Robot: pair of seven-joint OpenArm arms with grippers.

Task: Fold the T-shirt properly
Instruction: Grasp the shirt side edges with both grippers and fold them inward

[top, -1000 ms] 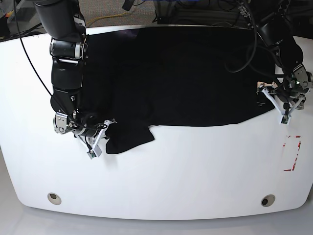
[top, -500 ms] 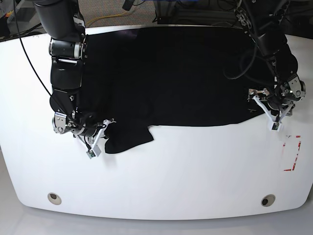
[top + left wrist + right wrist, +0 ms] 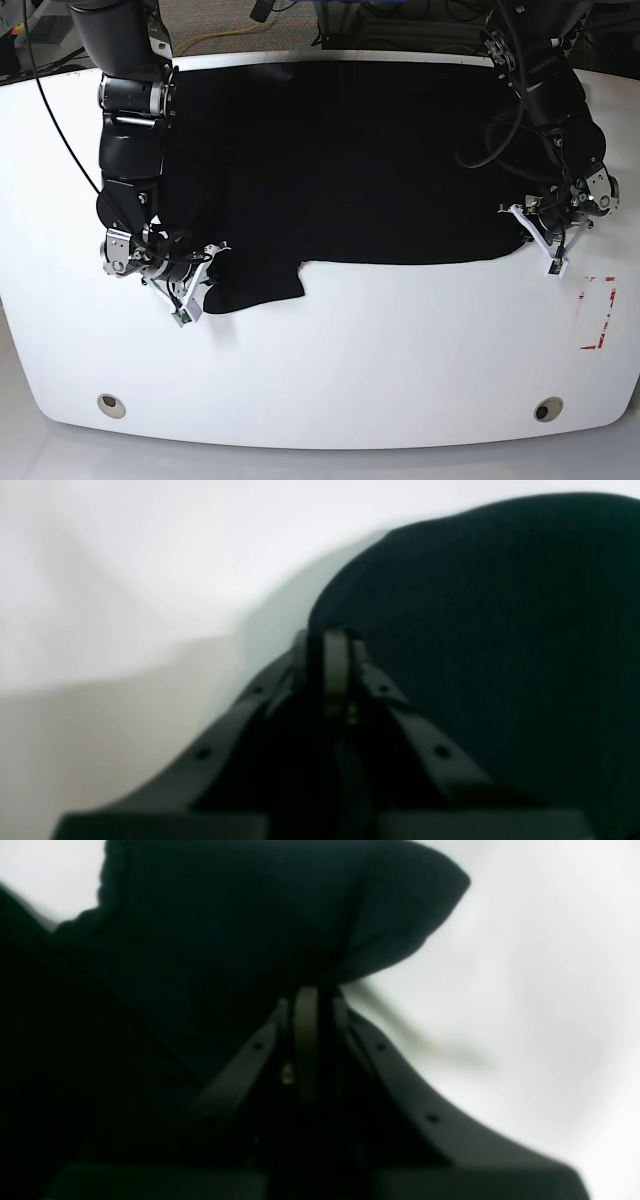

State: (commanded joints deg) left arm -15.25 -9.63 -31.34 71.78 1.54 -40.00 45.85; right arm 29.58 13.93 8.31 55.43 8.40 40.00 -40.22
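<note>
Left claw [image 3: 543, 243] is clamped on the near hem corner of the shirt [image 3: 350, 160]; right claw [image 3: 197, 285] is pinched shut on the opposite near corner, beside a sleeve flap. From both claws the shirt spreads away toward the far side of the desk [image 3: 330, 360], its long axis running claw to claw. Each arm holds its own corner, so the fold likely carries this near edge straight away toward the far edge.

No readable text, label, brand or number anywhere; only an unlettered red-and-white marking [image 3: 597, 313] on the table [image 3: 400, 340].
</note>
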